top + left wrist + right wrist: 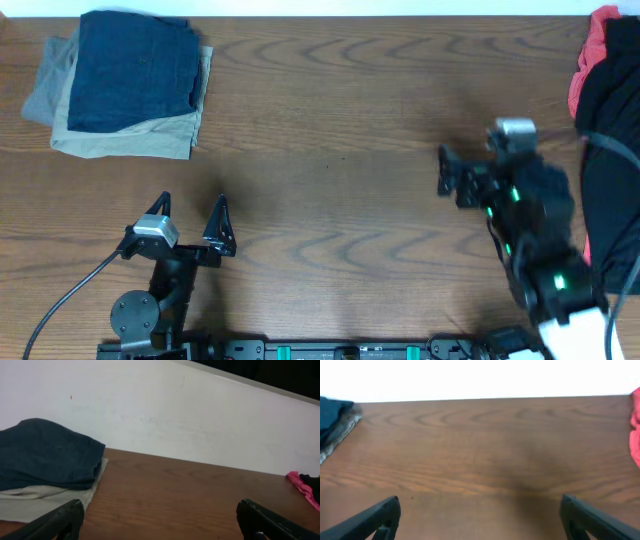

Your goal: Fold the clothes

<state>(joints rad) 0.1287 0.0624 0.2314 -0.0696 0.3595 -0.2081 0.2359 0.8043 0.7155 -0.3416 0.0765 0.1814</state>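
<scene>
navy shorts [135, 70] folded atop khaki piece [125, 145], grey piece [40, 95], far-left | black garment [612, 150], red garment [585, 75] heaped far-right

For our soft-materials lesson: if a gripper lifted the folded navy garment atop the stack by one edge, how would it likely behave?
The navy garment would probably flop and unfold, since its rounded, sagging edges suggest soft cloth. Pushed sideways, it may drag the khaki garment beneath, as it rests directly on it.

Far right: black garment [610, 130] and red garment [583, 80] run off the overhead edge; extent unknown. Far-left stack: grey piece [40, 95] mostly buried under khaki layer [125, 142] and navy layer [135, 70]; garment types unreadable. Wrist views: left pincer [160, 519] and right pincer [480, 512] fingers cut by the lower edge, only tips showing.
</scene>
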